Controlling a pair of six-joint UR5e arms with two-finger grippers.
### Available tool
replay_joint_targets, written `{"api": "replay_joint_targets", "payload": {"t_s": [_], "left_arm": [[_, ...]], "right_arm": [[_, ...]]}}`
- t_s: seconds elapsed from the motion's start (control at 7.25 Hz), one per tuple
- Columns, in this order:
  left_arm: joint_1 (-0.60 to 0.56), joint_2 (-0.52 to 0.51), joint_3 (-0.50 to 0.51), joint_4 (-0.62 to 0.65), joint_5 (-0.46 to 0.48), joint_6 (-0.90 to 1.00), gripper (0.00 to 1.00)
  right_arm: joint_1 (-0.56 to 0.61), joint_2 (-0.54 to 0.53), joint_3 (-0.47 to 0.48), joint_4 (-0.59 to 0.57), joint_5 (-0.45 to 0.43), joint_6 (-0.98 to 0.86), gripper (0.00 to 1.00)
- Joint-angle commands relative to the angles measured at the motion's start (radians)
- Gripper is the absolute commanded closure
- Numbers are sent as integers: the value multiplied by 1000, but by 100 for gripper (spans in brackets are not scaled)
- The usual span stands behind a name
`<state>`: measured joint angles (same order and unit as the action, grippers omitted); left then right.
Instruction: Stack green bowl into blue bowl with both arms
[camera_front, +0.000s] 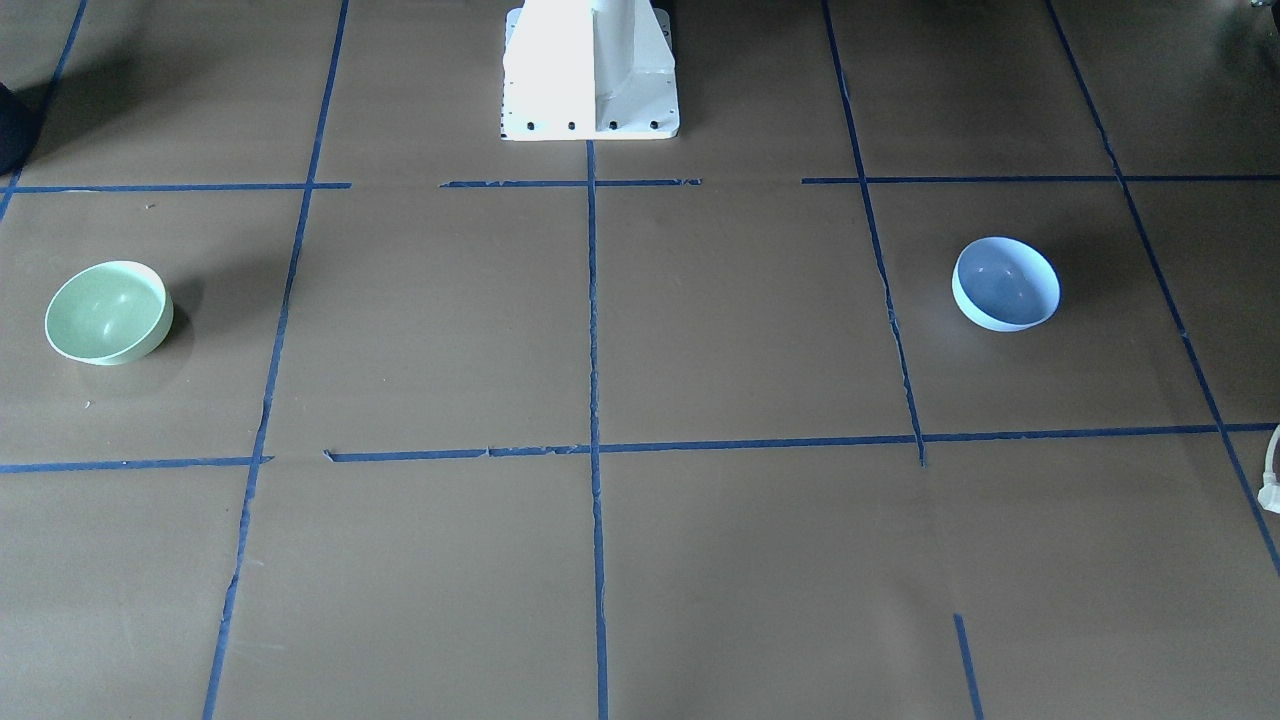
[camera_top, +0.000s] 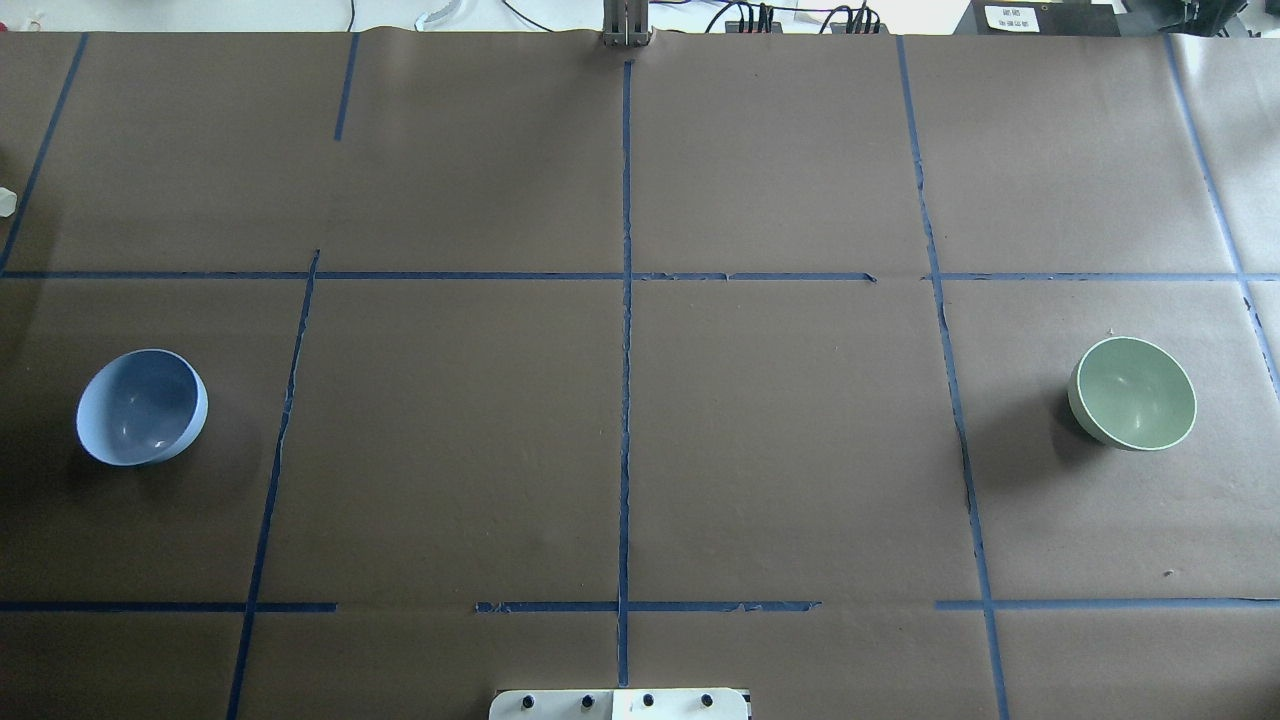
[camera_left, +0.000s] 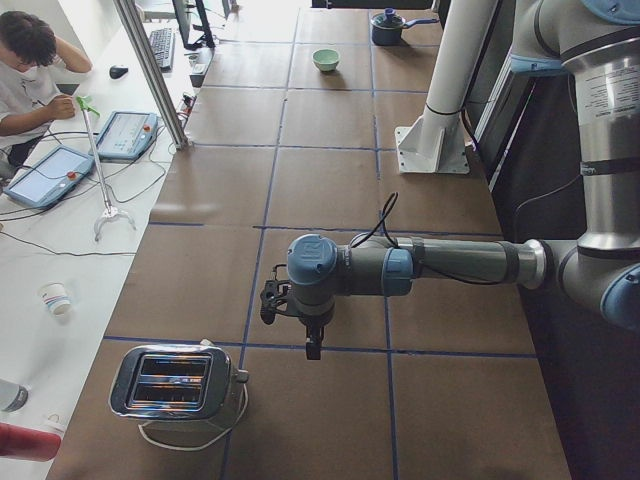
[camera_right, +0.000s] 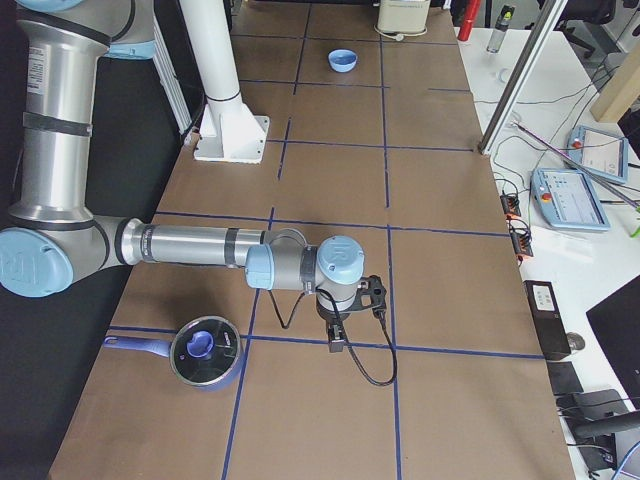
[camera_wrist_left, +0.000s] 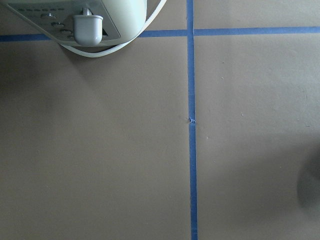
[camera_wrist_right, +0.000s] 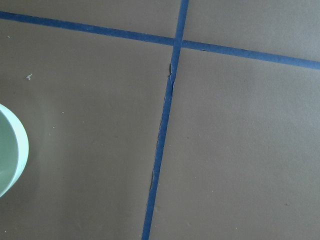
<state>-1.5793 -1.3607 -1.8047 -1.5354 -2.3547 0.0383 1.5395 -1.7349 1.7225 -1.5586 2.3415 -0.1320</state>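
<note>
The green bowl (camera_front: 108, 311) stands upright on the brown table at the robot's right, also in the overhead view (camera_top: 1133, 392) and at the left edge of the right wrist view (camera_wrist_right: 10, 155). The blue bowl (camera_front: 1005, 283) stands upright far off at the robot's left (camera_top: 142, 406). Both bowls are empty and stand apart. The left gripper (camera_left: 313, 345) hangs above the table near a toaster. The right gripper (camera_right: 337, 343) hangs above the table beside a pot. Each shows only in a side view, so I cannot tell whether it is open or shut.
A silver toaster (camera_left: 175, 385) stands at the table's left end, its cord showing in the left wrist view (camera_wrist_left: 100, 50). A lidded blue pot (camera_right: 205, 352) stands at the right end. The white pedestal (camera_front: 590, 70) is at the robot's base. An operator (camera_left: 30, 60) sits beside the table.
</note>
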Motion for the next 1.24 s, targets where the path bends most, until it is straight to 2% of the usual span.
{"api": "replay_joint_targets", "payload": {"t_s": [0.0,0.28,0.41,0.55,0.69,0.97,1.1], "left_arm": [[5,-1,2,-2,0,0,0],[10,-6,5,-18,-3,-2,0],[10,-30,-5,-49,-5,-11,0],[10,-96,22,-116,-5,-9,0],[15,-145,48,-132,-9,-14,0],[24,-153,67,-185,-14,-24,0],[109,-135,73,-294,-14,-55,0]], "right_arm": [[-1,0,0,0,1,0,0],[-1,0,5,2,1,0,0],[-1,0,6,2,1,0,0],[-1,1,8,2,1,0,0],[-1,1,12,2,1,0,0],[-1,3,17,2,1,2,0],[-1,3,28,2,1,3,0]]}}
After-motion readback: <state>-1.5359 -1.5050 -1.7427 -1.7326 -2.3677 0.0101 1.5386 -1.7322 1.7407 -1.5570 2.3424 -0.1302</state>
